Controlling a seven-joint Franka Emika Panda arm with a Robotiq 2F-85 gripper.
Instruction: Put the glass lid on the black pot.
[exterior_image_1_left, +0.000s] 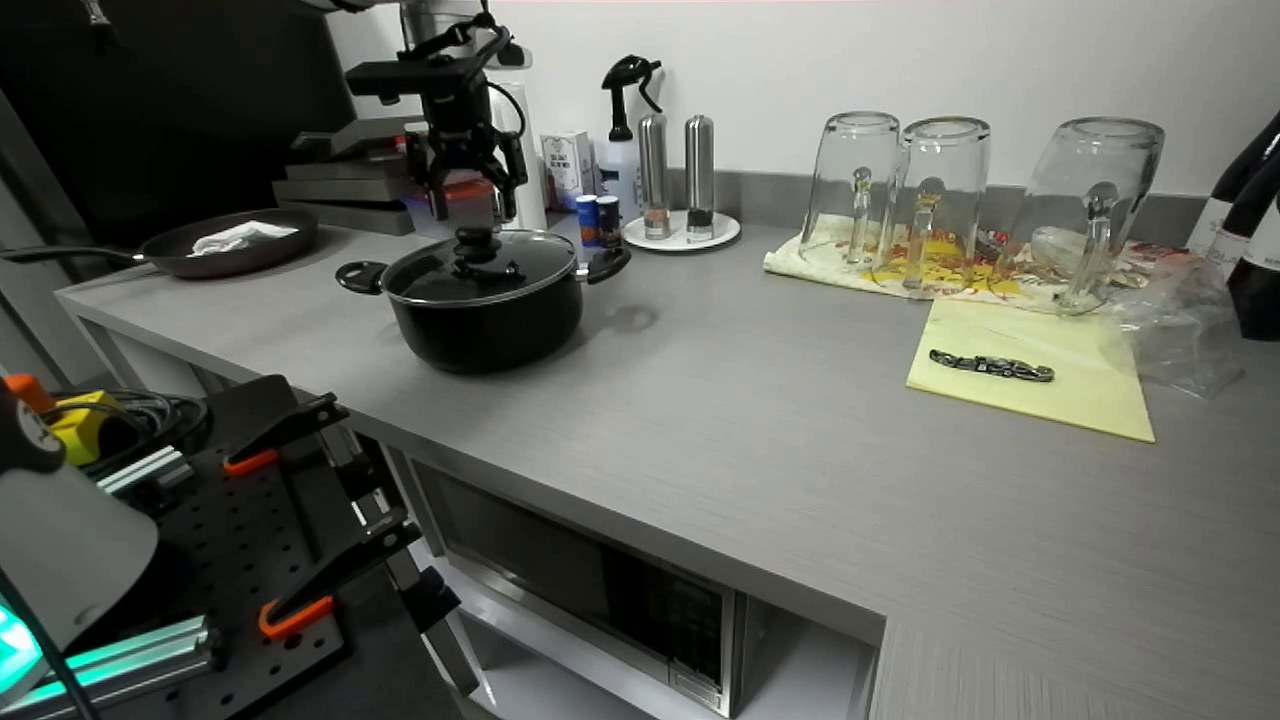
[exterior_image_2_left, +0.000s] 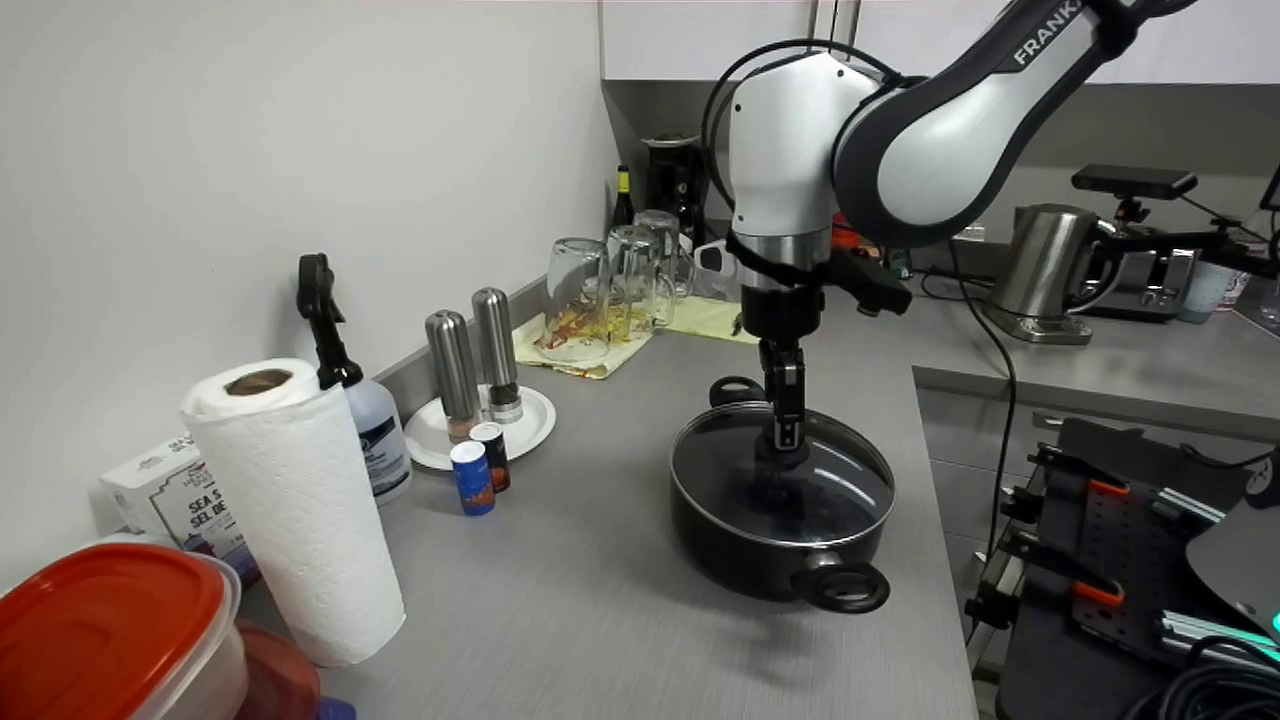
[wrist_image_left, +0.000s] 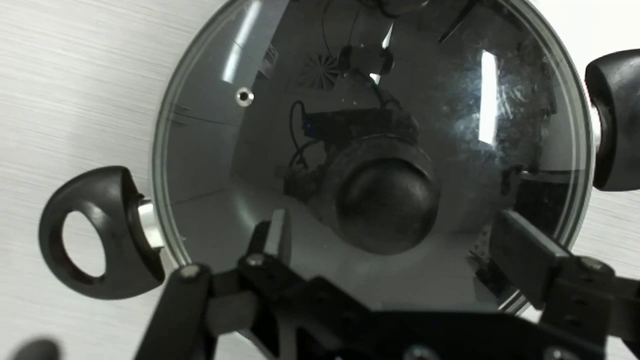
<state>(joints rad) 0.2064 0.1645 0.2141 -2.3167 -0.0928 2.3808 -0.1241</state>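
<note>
The glass lid (exterior_image_1_left: 535, 255) lies flat on the black pot (exterior_image_1_left: 490, 335) on the grey counter, its rim meeting the pot's rim. The lid (exterior_image_2_left: 725, 470) and pot (exterior_image_2_left: 735, 560) also show together in an exterior view. My gripper (exterior_image_1_left: 473, 212) points down just above the lid's black knob (exterior_image_1_left: 478, 242), open and empty. In an exterior view the gripper (exterior_image_2_left: 788, 440) overlaps the knob. In the wrist view the lid (wrist_image_left: 440, 100) fills the middle, and the fingers of the gripper (wrist_image_left: 392, 220) stand wide apart on either side of the knob (wrist_image_left: 387, 200), not touching it.
A frying pan (exterior_image_1_left: 230, 250) with a white cloth stands beyond the pot. Small shakers (exterior_image_2_left: 472, 480), a plate with two mills (exterior_image_2_left: 540, 415), a paper roll (exterior_image_2_left: 300, 520) and a spray bottle (exterior_image_2_left: 375, 440) stand along the wall. Upturned glass mugs (exterior_image_1_left: 930, 210) stand further along.
</note>
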